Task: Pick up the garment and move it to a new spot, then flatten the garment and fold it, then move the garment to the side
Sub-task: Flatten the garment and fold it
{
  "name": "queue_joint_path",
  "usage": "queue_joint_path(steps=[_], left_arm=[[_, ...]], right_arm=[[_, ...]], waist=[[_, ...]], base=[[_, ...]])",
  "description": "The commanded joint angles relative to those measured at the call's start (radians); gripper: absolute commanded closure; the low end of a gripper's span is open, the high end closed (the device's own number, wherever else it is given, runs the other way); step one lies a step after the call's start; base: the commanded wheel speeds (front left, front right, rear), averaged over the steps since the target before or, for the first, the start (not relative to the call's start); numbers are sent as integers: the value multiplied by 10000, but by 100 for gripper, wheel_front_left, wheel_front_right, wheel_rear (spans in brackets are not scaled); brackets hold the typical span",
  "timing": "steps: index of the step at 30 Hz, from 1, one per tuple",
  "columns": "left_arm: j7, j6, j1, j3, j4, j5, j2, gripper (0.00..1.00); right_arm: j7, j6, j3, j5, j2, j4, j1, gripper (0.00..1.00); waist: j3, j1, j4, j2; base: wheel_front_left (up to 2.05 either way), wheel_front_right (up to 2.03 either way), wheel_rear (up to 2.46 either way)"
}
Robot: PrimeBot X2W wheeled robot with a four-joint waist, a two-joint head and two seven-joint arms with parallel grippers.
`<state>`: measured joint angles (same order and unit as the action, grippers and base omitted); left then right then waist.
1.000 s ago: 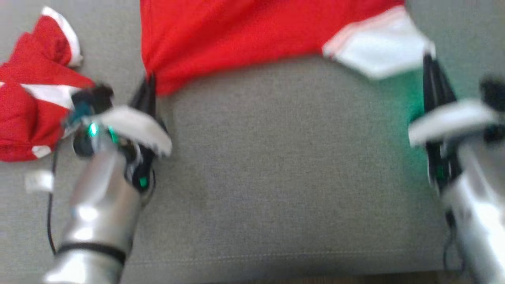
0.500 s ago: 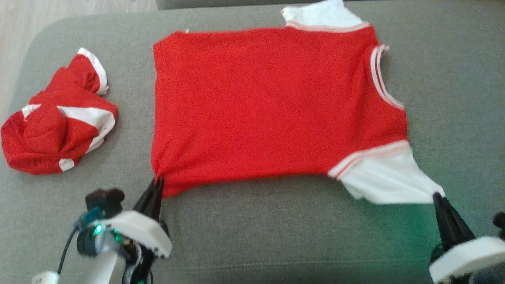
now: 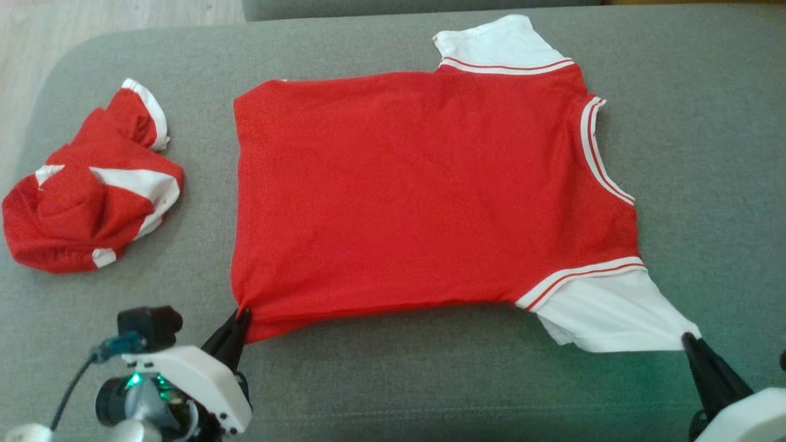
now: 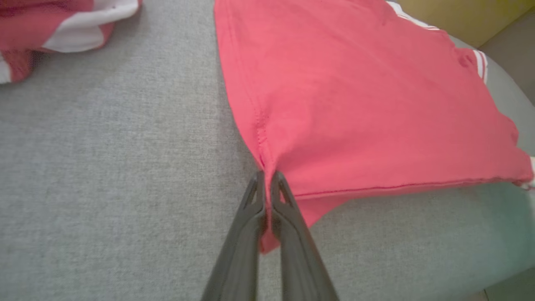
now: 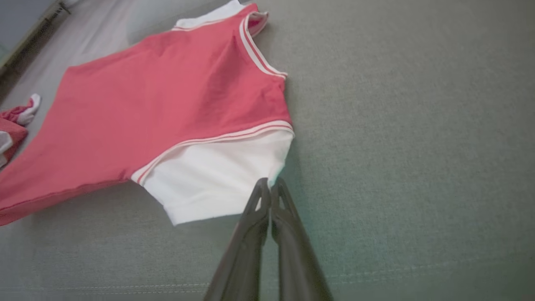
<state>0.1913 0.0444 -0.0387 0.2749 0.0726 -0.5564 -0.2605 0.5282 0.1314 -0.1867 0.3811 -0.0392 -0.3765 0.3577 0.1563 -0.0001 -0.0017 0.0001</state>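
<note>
With left gripper (image 3: pixel 241 319) pinching the shirt (image 3: pixel 417 196) at its near-left corner and right gripper (image 3: pixel 689 339) pinching the near sleeve (image 3: pixel 608 313), tension both equally to flatten.

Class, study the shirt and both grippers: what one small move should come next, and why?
Probably lift both together and carry the near edge toward the far edge. The shirt lies flat; the left gripper is shut on its hem corner, the right gripper on the white sleeve.
</note>
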Motion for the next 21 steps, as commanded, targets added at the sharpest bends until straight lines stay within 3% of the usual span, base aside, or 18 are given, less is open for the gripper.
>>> queue_joint_path(steps=[1, 13, 21], left_arm=[[131, 19, 395, -469, -419, -126, -263, 100], [2170, -676, 2155, -760, -417, -1687, -682, 100], [3136, -977, 3154, -1039, 303, -2897, -643, 100]], right_arm=[[141, -7, 78, -22, -114, -377, -364, 100], [1607, -7, 188, -105, -321, 668, -3785, 100], [1410, -7, 293, 157, -730, 2123, -6074, 100]], waist=[[86, 1, -10, -1], [1158, 1, -106, -1], [1540, 1, -131, -1]], base=[[0, 0, 0], [0, 0, 0], [0, 0, 0]])
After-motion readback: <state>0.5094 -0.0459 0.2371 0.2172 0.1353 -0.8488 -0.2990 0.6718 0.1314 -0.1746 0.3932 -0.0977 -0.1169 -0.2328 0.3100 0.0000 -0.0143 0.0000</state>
